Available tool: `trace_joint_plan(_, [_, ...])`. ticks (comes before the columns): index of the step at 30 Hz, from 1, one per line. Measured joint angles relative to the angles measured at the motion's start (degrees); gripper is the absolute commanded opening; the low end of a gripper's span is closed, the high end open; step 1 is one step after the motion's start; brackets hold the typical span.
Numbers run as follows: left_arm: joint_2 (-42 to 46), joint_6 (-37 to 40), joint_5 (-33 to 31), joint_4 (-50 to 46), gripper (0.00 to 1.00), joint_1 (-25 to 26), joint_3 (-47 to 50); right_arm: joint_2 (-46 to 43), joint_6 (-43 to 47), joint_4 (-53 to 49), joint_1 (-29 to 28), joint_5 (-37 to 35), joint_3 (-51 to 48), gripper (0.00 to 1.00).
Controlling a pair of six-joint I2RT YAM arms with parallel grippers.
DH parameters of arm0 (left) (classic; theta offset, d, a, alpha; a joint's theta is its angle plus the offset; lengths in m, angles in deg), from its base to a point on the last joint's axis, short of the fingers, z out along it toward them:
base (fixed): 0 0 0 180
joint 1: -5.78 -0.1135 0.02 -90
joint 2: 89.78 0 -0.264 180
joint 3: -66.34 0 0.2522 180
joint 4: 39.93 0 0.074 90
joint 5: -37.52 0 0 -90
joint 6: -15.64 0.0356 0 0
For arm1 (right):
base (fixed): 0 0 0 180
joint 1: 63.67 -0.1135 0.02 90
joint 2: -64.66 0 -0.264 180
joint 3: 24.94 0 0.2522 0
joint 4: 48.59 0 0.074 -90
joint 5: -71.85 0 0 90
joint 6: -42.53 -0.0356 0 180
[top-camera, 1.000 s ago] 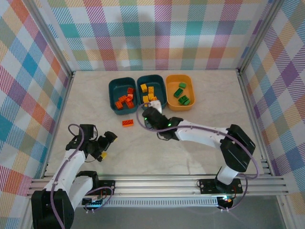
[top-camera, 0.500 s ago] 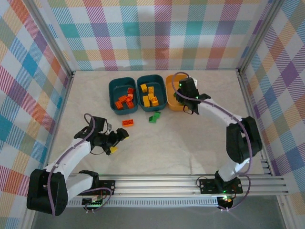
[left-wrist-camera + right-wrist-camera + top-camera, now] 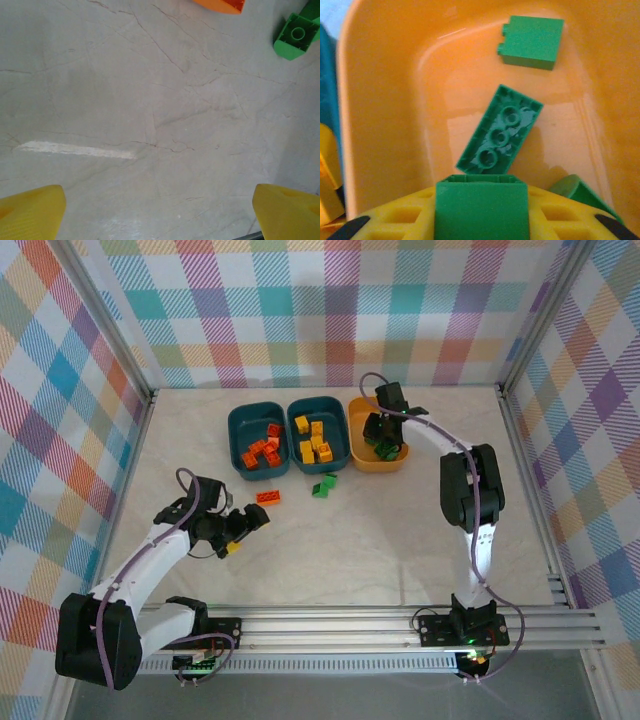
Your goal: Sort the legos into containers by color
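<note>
- Three tubs in a row, upper centre: left teal tub (image 3: 232,430), middle teal tub (image 3: 318,399), orange tub (image 3: 378,469).
- Right claw (image 3: 380,435) above orange tub, gripping green brick (image 3: 481,207).
- Left claw (image 3: 160,210) spread wide, empty, over desk (image 3: 125,100).
- Loose green brick (image 3: 323,485) and orange brick (image 3: 267,497) lie below teal tubs.

Lab test booth: plaid cloth walls (image 3: 320,310), aluminium rail (image 3: 330,623), marbled tabletop (image 3: 350,540)

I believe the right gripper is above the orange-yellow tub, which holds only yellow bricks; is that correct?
Not quite: the bricks in the orange-yellow tub are green, not yellow, as the right wrist view shows. The right gripper is indeed above that tub.
</note>
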Motion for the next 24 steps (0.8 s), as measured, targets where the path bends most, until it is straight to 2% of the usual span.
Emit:
trace_joint_plan(1, [0.0, 0.1, -0.1, -0.3, 0.96, 0.0, 0.0, 0.2, -0.1, -0.3, 0.4, 0.3, 0.5, 0.63])
trace_joint_plan(3, [0.1, 0.2, -0.3, -0.6, 0.97, 0.0, 0.0, 0.2, 0.5, -0.7, 0.9, 0.7, 0.9, 0.69])
trace_joint_plan(7, [0.1, 0.2, -0.5, -0.5, 0.97, 0.0, -0.3, -1.1, 1.5, -0.3, 0.7, 0.8, -0.1, 0.70])
trace_joint_plan(11, [0.2, -0.4, -1.5, -0.2, 0.97, 0.0, -0.3, -10.3, 1.9, 1.2, -1.1, -0.6, -9.5, 0.71])
trace_joint_plan(14, [0.5, -2.7, -3.1, 1.5, 0.98, 0.0, 0.3, -20.3, 1.4, 3.3, -6.3, -4.1, -18.2, 0.75])
trace_joint_plan(17, [1.1, -5.7, -4.8, 3.9, 0.98, 0.0, 2.4, -26.5, -0.4, 5.4, -14.4, -7.6, -23.5, 0.79])
trace_joint_plan(20, [1.3, -8.6, -6.1, 6.0, 0.99, 0.0, 4.4, -27.2, -3.9, 7.2, -21.3, -9.3, -26.5, 0.81])
trace_joint_plan(24, [1.3, -11.7, -6.5, 8.7, 0.99, 0.0, 6.3, -22.6, -8.2, 7.1, -23.3, -9.8, -27.0, 0.81])
